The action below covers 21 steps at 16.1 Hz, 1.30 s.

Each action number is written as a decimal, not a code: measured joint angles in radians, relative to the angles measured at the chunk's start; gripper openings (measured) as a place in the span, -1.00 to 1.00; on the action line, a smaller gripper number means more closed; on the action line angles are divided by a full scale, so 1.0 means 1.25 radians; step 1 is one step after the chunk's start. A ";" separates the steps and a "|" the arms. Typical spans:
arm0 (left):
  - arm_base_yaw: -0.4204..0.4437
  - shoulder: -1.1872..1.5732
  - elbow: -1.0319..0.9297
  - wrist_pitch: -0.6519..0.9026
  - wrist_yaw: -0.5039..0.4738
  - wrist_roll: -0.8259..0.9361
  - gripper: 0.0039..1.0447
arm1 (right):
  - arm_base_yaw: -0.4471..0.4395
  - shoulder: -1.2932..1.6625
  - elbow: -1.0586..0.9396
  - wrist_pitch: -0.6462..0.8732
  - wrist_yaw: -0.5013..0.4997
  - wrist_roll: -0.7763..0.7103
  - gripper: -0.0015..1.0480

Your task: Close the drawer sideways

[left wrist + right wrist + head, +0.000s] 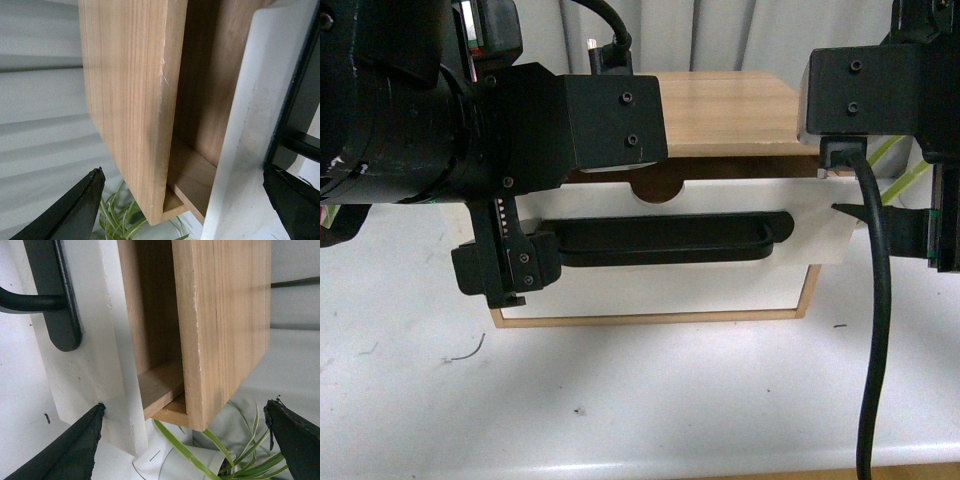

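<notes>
So both arms are parked at the ends of the drawer (pixel 670 285), one each. The drawer sits part-way out of the case (pixel 730 110), with a gap of bare wood showing.

The left gripper (pixel 182 172) is spread wide. The drawer front and the case both sit between its fingers, one finger out past the front by the handle (pixel 660 240) and the other behind the case. The right gripper (pixel 184 406) is set up the same at its end, wide open and holding nothing.

My guess is that's the whole point of the straddle: squeeze each end and the front gets pinched back against the case evenly, no racking. Can't tell if any finger is actually touching yet.
</notes>
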<state>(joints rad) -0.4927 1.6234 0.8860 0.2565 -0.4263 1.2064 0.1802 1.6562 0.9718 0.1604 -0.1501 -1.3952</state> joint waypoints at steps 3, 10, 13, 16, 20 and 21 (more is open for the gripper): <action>0.005 0.033 0.017 0.029 -0.009 -0.001 0.88 | 0.002 0.054 0.036 0.017 0.010 0.001 0.88; 0.010 0.114 0.070 0.131 -0.049 0.001 0.88 | 0.014 0.107 0.101 0.043 0.041 0.008 0.88; 0.007 0.137 0.084 0.154 -0.063 0.001 0.88 | 0.014 0.117 0.116 0.046 0.051 0.013 0.88; -0.008 0.130 0.082 0.116 -0.056 -0.025 0.88 | 0.020 0.113 0.114 0.046 0.055 0.040 0.88; -0.025 0.021 0.038 0.076 -0.019 -0.156 0.88 | 0.035 0.008 0.054 0.077 0.043 0.175 0.88; -0.022 -0.025 0.029 0.056 -0.019 -0.217 0.88 | 0.035 -0.045 0.028 0.089 0.034 0.258 0.88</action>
<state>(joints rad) -0.5201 1.5921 0.9226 0.3271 -0.4496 0.9352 0.2245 1.5993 1.0073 0.2718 -0.1070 -1.0733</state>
